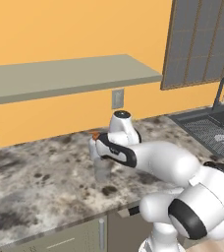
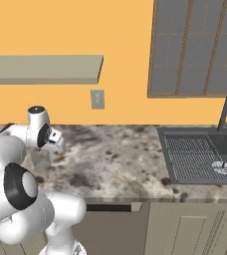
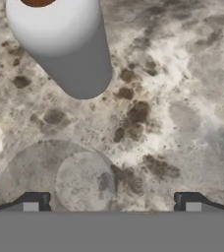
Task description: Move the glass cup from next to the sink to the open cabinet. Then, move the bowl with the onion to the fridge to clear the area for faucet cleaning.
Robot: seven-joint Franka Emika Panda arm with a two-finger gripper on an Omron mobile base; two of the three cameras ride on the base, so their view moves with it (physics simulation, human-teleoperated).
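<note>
On the speckled granite counter point(image 3: 182, 88), the wide-open gripper point(image 3: 111, 204) hovers over the clear glass cup point(image 3: 60, 177), with a white cylindrical bottle point(image 3: 65, 44) just beyond.

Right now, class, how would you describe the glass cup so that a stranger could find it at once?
Start at the speckled stone counter, left of the sink. The glass cup stands under the open gripper. It is see-through, unlike the solid white bottle beside it.

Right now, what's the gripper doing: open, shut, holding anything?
Gripper: open, jaws wide and holding nothing, poised above the clear glass cup standing on the speckled granite counter.
</note>
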